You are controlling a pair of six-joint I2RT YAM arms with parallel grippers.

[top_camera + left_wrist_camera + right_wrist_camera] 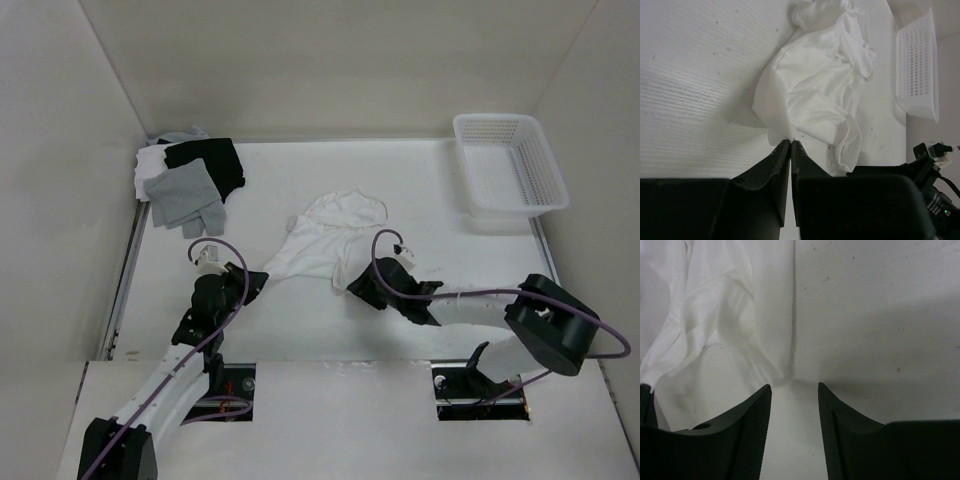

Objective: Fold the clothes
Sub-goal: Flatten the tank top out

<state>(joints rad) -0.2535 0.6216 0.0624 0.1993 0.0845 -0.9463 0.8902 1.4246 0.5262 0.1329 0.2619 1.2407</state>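
Observation:
The clothes (pixel 330 238) are one crumpled white garment lying mid-table, also filling the upper middle of the left wrist view (pixel 815 90) and the left half of the right wrist view (pixel 715 315). My left gripper (pixel 262 278) sits at the garment's near-left corner, and its jaws (pixel 790 142) are pressed together on a pinch of that white fabric. At the garment's near-right edge, my right gripper (pixel 355 285) is low over the table. Its fingers (pixel 795 387) stand apart with only bare table between them, and a fold of the cloth lies just beyond the tips.
A white plastic basket (pixel 510 165) stands at the back right and shows in the left wrist view (pixel 917 65). A pile of grey and black garments (pixel 190 178) lies in the back left corner. Walls enclose the table on three sides.

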